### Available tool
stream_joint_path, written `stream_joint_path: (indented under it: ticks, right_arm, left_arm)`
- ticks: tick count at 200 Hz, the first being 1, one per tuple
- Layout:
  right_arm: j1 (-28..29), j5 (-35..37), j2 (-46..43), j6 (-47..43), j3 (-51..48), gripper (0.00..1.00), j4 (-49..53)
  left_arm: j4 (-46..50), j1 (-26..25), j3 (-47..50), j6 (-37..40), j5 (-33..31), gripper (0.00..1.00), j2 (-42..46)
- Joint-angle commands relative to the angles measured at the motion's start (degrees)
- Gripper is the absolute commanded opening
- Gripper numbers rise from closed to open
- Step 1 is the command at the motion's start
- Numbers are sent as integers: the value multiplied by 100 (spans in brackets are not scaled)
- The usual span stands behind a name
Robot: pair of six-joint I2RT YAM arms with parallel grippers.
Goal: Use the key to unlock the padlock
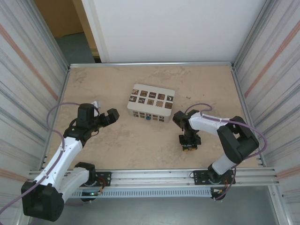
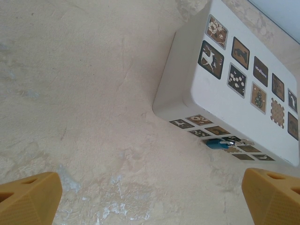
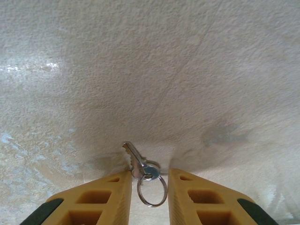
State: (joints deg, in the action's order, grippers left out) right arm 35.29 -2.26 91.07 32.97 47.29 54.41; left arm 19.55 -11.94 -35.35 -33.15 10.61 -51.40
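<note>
Step in hand: grasping the key (image 3: 137, 161). It lies on the surface (image 3: 140, 70) between the right pincer's (image 3: 147, 187) narrowly parted fingers, not yet pinched. The left pincer (image 2: 150, 199) is spread wide. The padlock (image 2: 216, 143) sits against the box's (image 2: 225, 108) side. Next: pinch squarely, then lift.

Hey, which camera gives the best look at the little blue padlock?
The left wrist view. There the padlock appears close up, blue body and silvery part, against the patterned side of the white box at table level. The top external view gives it as a tiny blue speck at the box's near face.
</note>
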Motion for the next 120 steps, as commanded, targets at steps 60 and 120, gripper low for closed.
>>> stream_joint_path:
  ticks: [60, 120]
  right_arm:
    - [35, -74, 109, 52, 77, 15, 47]
    - [39, -71, -132, 52, 90, 3, 81]
  left_arm:
    - [128, 61, -239, 153, -82, 99, -39]
    - [154, 78, -303, 181, -88, 99, -55]
